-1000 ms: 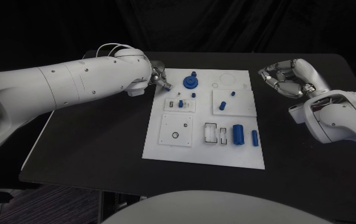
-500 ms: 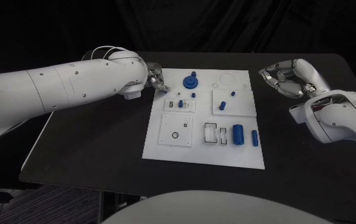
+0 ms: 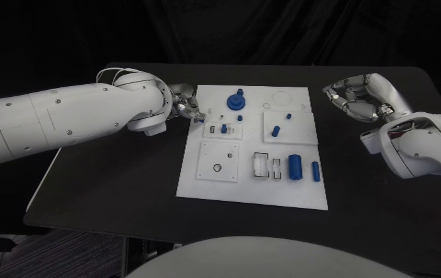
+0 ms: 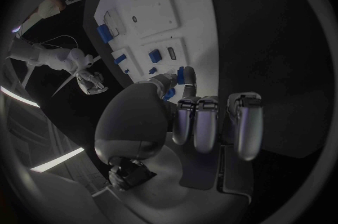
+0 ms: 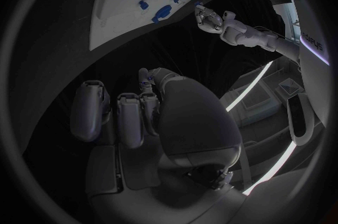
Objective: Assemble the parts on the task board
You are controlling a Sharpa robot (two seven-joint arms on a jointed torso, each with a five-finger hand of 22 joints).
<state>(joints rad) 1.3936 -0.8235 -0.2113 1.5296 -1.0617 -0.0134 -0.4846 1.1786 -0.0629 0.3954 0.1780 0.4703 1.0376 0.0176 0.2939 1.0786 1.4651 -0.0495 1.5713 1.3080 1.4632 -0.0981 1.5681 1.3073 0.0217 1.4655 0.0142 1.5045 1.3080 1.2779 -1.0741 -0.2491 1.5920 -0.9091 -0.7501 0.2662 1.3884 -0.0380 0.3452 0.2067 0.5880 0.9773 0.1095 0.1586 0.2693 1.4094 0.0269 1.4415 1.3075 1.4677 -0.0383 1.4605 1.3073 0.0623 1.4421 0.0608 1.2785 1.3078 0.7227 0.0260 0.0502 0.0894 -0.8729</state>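
The white task board (image 3: 253,147) lies in the middle of the black table. On it are a blue gear (image 3: 236,103), small blue pegs (image 3: 224,128) and a large blue cylinder (image 3: 295,166). My left hand (image 3: 187,107) hovers at the board's far left edge with its fingers curled in; the left wrist view shows the hand (image 4: 194,117) with a small blue piece at its fingertips and the board (image 4: 162,4) beyond. My right hand (image 3: 363,97) is curled up over the table right of the board, and I see nothing held in it (image 5: 141,111).
Bare black table (image 3: 120,176) lies to the left and right of the board. Near the board's front sit a square plate with a ring (image 3: 218,161) and a slotted holder (image 3: 264,165).
My left arm has drawn back to the left and slightly nearer, taking its hand off the board's corner to its edge. The right hand has not moved.
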